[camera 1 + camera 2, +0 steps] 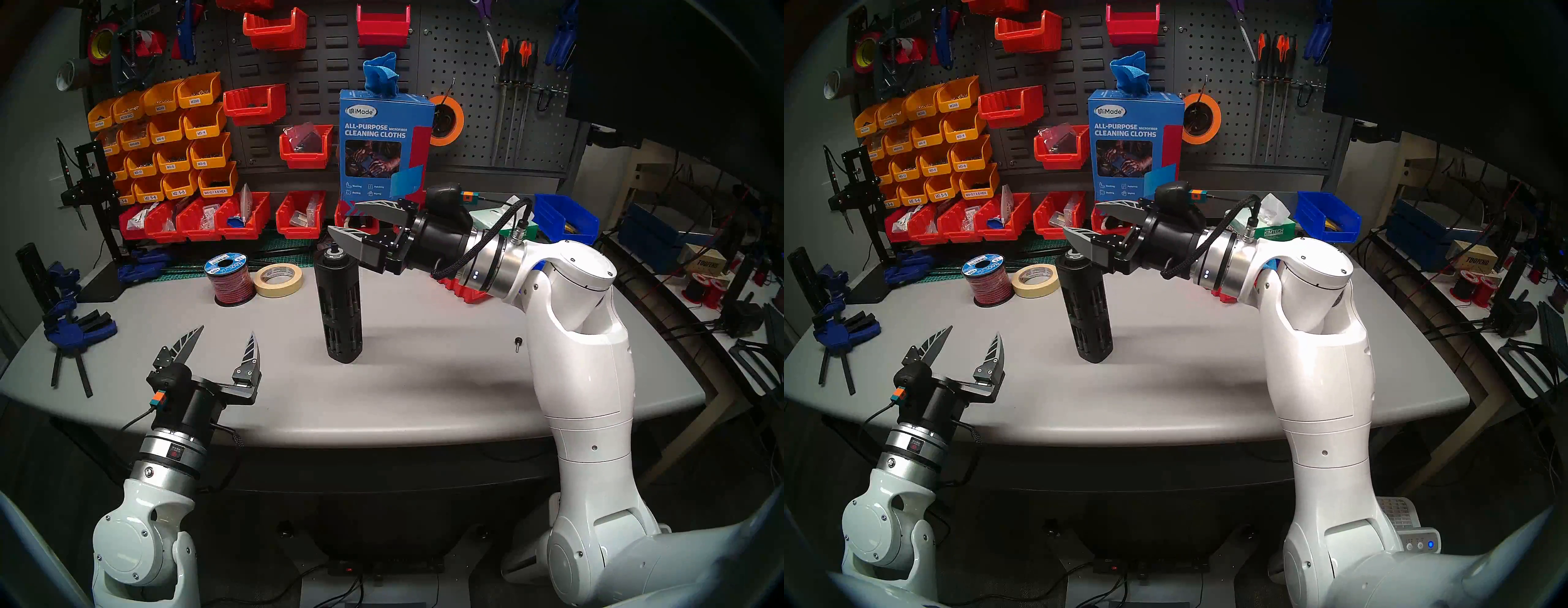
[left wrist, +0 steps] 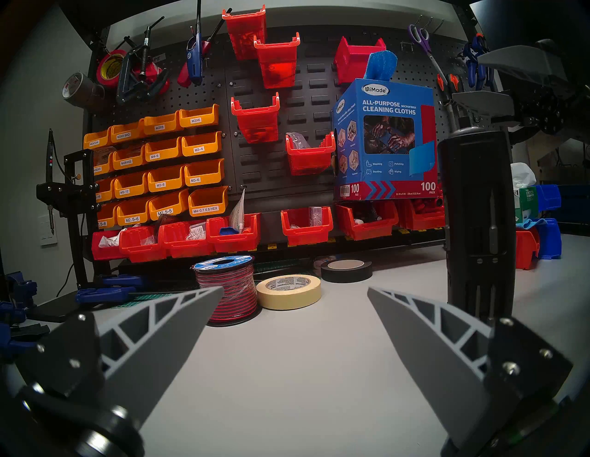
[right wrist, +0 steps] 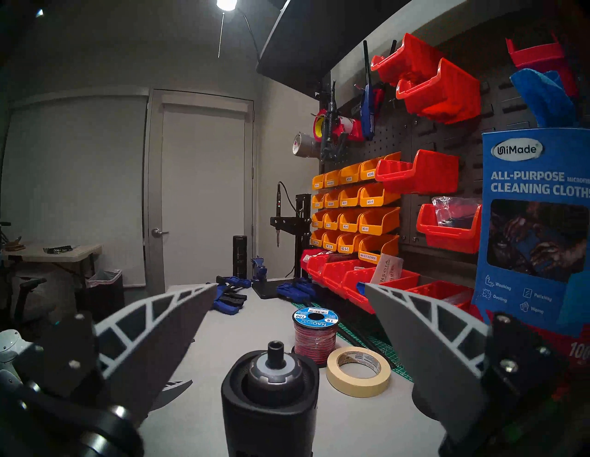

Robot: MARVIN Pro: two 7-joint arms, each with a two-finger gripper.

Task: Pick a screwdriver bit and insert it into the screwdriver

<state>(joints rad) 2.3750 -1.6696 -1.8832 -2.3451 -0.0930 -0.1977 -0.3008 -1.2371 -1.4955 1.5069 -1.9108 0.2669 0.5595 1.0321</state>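
Observation:
The screwdriver, a matte black slotted cylinder, stands upright mid-table; it also shows in the other views. Its top socket looks empty. A thin metal bit stands inside a side slot of the cylinder. I see no loose bit on the table. My right gripper is open and empty, level with and just right of the cylinder's top. My left gripper is open and empty, low at the front left.
A short black-headed pin lies on the table by my right arm. A wire spool, a masking tape roll and a black tape roll sit behind the cylinder. Blue clamps lie far left. A red bin sits under my right wrist.

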